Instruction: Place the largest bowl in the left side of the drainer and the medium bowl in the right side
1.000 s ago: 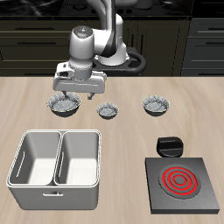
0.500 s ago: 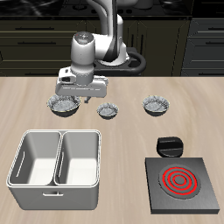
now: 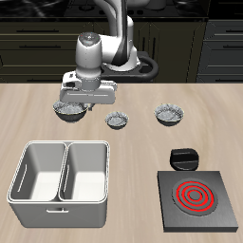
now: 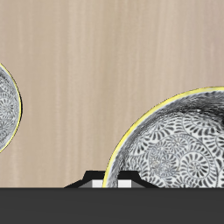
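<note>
No readable text, label, brand, number or sign appears anywhere.

— Where did the exterior view look from?
— High and in front, facing the arm, taking in the whole table (image 3: 142, 142).
— And the wrist view?
— It looked straight down, close. Both caught the bowl (image 3: 68, 110) (image 4: 175, 144) under the gripper (image 3: 80, 102).

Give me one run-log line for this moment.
phase: grasping largest bowl | gripper: at its rim, closure unclear | medium bowl: on table | drainer: both compartments empty
</note>
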